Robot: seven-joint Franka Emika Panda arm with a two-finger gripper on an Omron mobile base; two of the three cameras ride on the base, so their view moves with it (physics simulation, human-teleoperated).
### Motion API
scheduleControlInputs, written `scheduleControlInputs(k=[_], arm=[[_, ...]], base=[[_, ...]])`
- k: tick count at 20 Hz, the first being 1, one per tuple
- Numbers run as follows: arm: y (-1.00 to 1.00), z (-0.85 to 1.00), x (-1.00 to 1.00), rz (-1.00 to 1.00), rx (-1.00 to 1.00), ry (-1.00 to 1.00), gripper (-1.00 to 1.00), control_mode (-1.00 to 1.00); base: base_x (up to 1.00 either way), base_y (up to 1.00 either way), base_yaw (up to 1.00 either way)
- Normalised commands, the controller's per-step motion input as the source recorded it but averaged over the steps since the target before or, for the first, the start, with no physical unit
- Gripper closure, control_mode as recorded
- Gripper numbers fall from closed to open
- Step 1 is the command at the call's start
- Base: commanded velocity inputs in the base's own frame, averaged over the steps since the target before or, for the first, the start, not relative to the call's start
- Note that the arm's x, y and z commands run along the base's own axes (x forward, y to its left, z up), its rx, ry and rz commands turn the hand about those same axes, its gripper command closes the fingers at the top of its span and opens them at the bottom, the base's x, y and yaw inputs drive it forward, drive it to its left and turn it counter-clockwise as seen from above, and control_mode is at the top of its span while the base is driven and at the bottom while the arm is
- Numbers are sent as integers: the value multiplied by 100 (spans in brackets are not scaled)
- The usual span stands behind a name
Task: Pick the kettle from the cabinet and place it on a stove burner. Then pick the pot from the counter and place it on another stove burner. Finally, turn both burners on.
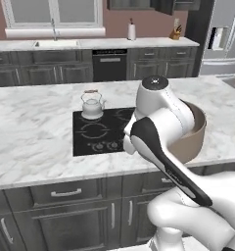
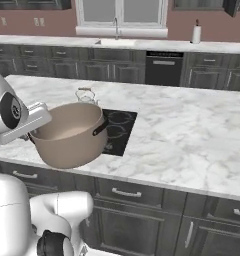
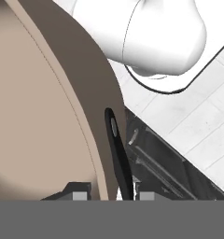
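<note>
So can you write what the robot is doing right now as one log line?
stage: carrying pot | hand: shut on rim of wide beige round pot, lifted and tilted | small white-silver kettle: on black glass cooktop | next: second burner

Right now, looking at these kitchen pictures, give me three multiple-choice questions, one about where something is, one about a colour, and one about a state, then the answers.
1. Where is the kettle?
A. On the black cooktop
B. In the sink
C. On the floor

2. What colour is the pot?
A. Bright red
B. Beige-taupe
C. Dark blue

3. What state is the pot in?
A. Flat on the counter
B. Upside down on the cooktop
C. Lifted and tilted, held by the gripper

Answers:
1 A, the left base view shows the kettle standing on a rear burner ring of the cooktop.
2 B, both base views show a beige-taupe pot with a dark side handle.
3 C, the right base view shows it tilted off the counter edge, and the hand view shows the fingertips either side of its rim.
</note>
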Motion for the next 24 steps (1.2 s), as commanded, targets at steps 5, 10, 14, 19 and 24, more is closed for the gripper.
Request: scheduleControlInputs(k=[5,10,14,19,24], arm=[[0,0,0,0,0,0,100,100],[0,0,0,0,0,0,100,100],[0,0,0,0,0,0,100,100],[0,0,0,0,0,0,100,100],[0,0,0,0,0,0,100,100]], base=[[53,-12,-4],[34,0,-12],[18,0,-12],[30,11,-12],[30,25,-10]])
